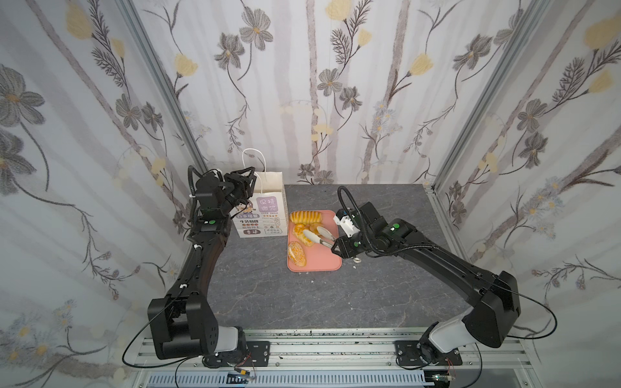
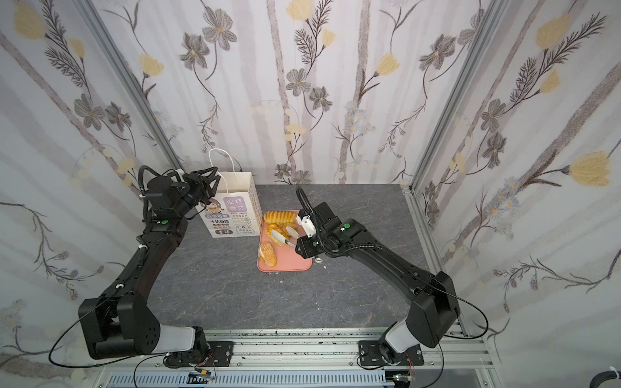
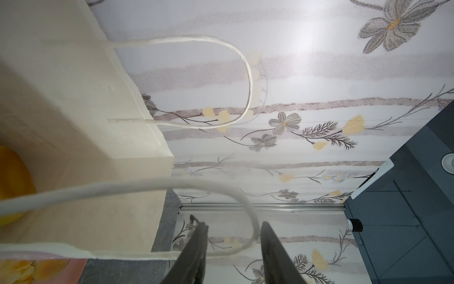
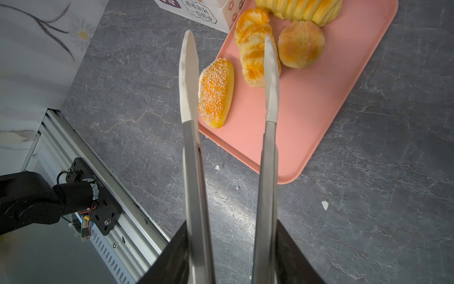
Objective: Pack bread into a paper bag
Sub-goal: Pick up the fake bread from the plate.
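The white paper bag [image 1: 265,208] [image 2: 235,208] stands upright and open at the table's back left. One yellow bread [image 3: 12,182] shows inside it. My left gripper [image 1: 247,183] [image 2: 210,181] [image 3: 233,228] hovers at the bag's top left edge, open, with the near cord handle [image 3: 253,221] looping between its fingers. My right gripper [image 1: 334,247] [image 2: 297,244] [image 4: 232,236] is shut on metal tongs [image 1: 322,235] [image 4: 194,159]. Their white tips are spread above the pink tray [image 1: 322,262]. On the tray lie a sesame oval [image 4: 216,93], a twisted pastry [image 4: 250,46], a round bun [image 4: 301,44] and a ridged loaf [image 1: 305,216]. Nothing is between the tong tips.
A small white ring [image 1: 357,260] and crumbs lie on the grey table just right of the tray. Flowered walls close in the back and both sides. An aluminium rail [image 1: 319,346] with both arm bases runs along the front edge.
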`<control>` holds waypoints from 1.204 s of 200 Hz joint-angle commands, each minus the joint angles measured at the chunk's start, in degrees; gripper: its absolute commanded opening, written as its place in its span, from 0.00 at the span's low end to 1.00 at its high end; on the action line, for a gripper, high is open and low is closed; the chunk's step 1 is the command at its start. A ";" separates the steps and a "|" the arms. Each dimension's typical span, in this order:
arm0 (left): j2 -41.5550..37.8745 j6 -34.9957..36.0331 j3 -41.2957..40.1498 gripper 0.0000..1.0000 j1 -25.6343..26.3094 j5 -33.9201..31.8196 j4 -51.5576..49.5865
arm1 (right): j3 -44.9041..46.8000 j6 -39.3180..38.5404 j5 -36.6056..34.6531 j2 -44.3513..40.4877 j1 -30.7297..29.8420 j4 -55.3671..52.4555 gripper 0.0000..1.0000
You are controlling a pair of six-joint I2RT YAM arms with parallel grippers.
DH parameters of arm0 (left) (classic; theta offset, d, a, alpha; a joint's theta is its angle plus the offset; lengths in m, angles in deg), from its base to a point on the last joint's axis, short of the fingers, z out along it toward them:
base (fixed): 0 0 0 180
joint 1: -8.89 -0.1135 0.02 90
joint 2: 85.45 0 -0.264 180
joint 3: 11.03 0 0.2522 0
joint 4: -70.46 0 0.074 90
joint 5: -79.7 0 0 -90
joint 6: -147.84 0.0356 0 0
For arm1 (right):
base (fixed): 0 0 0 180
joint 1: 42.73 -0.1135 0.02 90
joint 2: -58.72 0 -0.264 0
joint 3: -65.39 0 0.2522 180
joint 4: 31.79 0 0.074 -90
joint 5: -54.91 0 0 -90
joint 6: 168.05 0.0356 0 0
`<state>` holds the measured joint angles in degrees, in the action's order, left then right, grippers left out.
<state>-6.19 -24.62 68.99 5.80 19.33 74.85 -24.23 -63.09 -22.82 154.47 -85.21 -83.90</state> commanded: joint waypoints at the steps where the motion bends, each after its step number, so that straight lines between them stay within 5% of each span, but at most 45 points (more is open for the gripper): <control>1: -0.28 0.89 0.72 0.38 -0.07 0.17 0.17 | 0.69 1.46 -1.19 0.63 -1.44 5.24 0.49; 181: -1.13 1.16 0.89 0.38 -0.03 0.18 -0.88 | 1.79 3.10 -1.55 11.54 -8.67 8.60 0.49; 241: -1.13 1.10 0.98 0.38 -0.06 0.15 -0.95 | 1.41 2.88 -1.18 12.04 -8.76 8.20 0.35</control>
<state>-7.06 -23.59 69.47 5.77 19.31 72.75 -22.33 -60.16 -24.67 166.38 -93.89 -77.85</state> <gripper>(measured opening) 0.380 0.366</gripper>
